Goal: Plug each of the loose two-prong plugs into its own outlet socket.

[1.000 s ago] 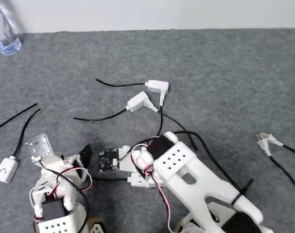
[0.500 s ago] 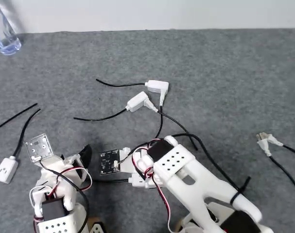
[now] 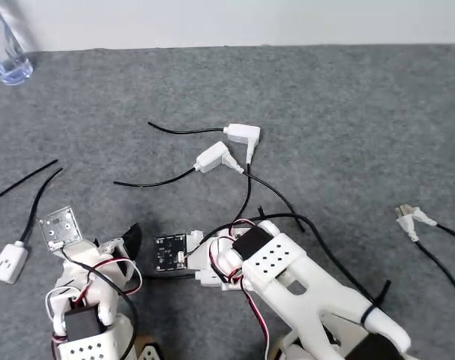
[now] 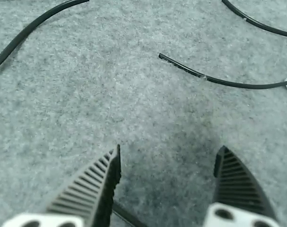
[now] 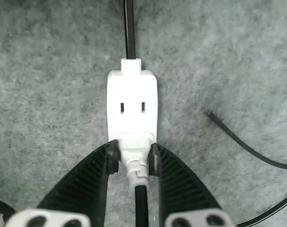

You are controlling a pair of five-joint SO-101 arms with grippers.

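1. Two robot arms, each with one gripper: the left gripper (image 4: pixel 169 150) and the right gripper (image 5: pixel 132 145).
2. Four white outlet sockets (image 3: pixel 242 134): one touching the right gripper, two farther out past it, and one out beside the left gripper.
3. Two loose plugs (image 3: pixel 411 218), well off to the right gripper's outer side.
4. One gripped plug (image 5: pixel 135 165), between the right gripper's fingers.
5. One clear bottle (image 3: pixel 6 61).

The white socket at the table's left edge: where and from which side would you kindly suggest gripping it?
The socket lies flat, slots facing up, with its cord leaving the far end. So probably grip its two long side walls, coming down from above, which keeps the slots and cord clear.
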